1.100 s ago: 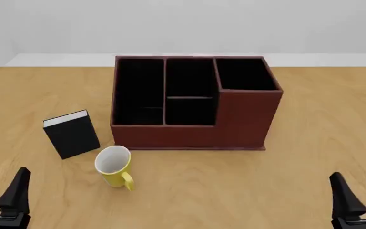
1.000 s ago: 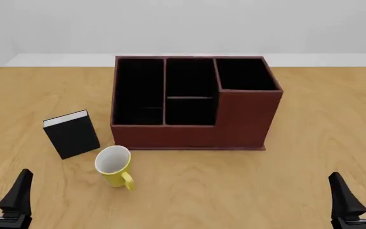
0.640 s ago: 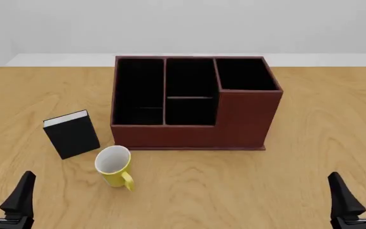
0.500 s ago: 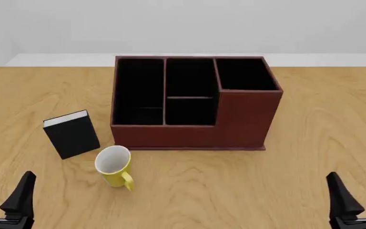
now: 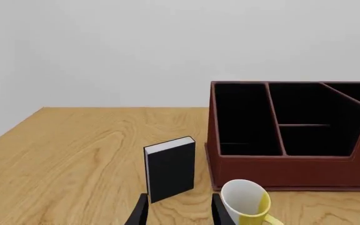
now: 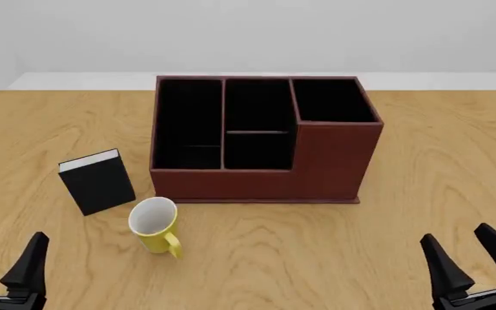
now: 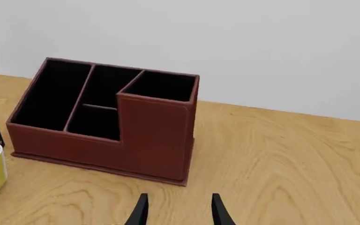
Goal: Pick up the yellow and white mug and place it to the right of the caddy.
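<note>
Yellow and white mug (image 6: 154, 224) stands upright in the lower left of the front view, just below the caddy (image 6: 261, 139) and beside a black book (image 6: 98, 181). Both the left end effector (image 6: 5, 261) and right end effector (image 6: 465, 261) are spread and empty. Reaching carelessly could clip the book or tip the mug by its handle.

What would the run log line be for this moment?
stage: pre-grasp | yellow mug: upright, front-left of caddy | left gripper: open | right gripper: open
</note>
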Tool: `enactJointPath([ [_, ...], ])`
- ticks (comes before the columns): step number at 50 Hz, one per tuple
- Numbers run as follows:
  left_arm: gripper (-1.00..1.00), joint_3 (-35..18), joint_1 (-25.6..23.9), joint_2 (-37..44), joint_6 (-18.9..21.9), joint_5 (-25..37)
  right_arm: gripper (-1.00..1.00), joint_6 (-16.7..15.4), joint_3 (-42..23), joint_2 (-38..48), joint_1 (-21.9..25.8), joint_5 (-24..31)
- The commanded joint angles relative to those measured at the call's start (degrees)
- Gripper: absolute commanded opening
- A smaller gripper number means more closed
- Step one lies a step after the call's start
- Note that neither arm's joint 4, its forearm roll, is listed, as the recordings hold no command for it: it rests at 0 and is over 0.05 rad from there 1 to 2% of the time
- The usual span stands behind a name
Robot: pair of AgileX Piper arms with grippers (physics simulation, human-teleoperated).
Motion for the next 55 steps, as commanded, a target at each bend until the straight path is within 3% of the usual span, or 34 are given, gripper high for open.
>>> enactJointPath([
  [1, 1.0, 0.0, 0.0, 0.0, 0.0, 0.0, 1.0, -2.3, -2.0, 3.9, 4.3, -1.6],
  [5, 1.0, 0.0, 0.0, 0.0, 0.0, 0.0, 1.0, -3.1, -3.0, 3.0, 5.9, -0.7],
  [19, 1.0, 0.0, 0.0, 0.0, 0.0, 0.0, 1.0, -4.3, -4.5, 9.9, 11.9, -5.5],
  [21, 1.0, 0.0, 0.0, 0.0, 0.0, 0.0, 1.0, -5.1, -5.1, 15.5, 16.3, -9.5],
  [35, 1.0, 0.0, 0.0, 0.0, 0.0, 0.0, 1.0, -4.8, -7.2, 23.2, 20.3, -14.0],
  [44, 1.0, 0.0, 0.0, 0.0, 0.0, 0.0, 1.0, -6.4, -7.8, 28.7, 22.8, -19.0],
  [55, 1.0, 0.0, 0.0, 0.0, 0.0, 0.0, 1.0, -5.4, -8.2, 31.2, 23.9, -20.5],
])
